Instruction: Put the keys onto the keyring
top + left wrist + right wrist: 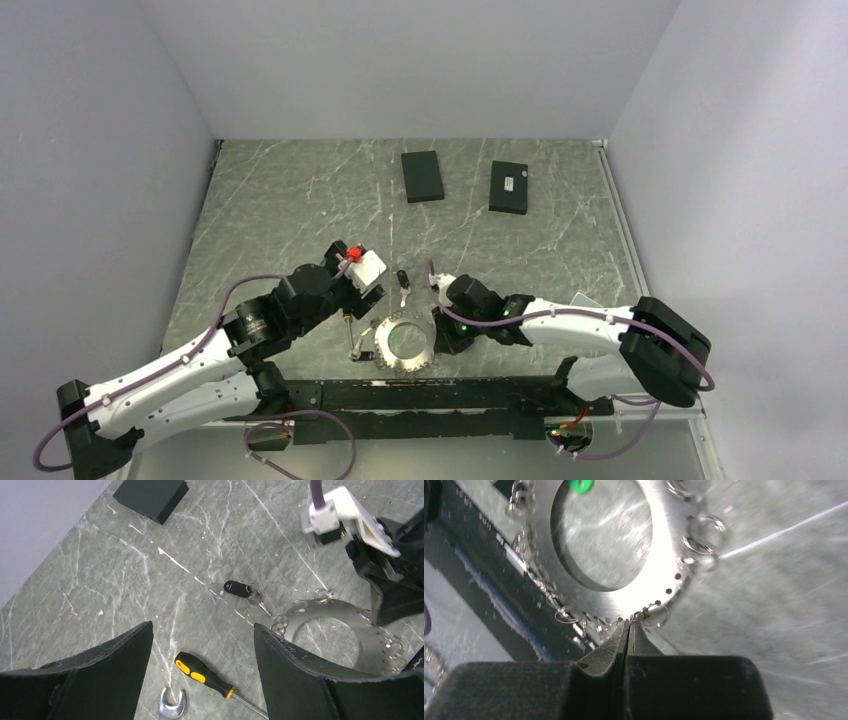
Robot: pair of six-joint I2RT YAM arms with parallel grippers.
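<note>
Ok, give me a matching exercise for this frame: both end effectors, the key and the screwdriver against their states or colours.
1 left end effector
2 right end effector
3 key
4 screwdriver

a shut, tips at the keyring rim
b black head, silver blade
c open, empty
d black and yellow handle

Pairs: 1-c, 2-a, 3-b, 4-d

the keys (pixel 247 591) lie on open table (pixel 150 580), the keyring (pixel 320 611) near one side, the screwdriver (pixel 202 671) near another
</note>
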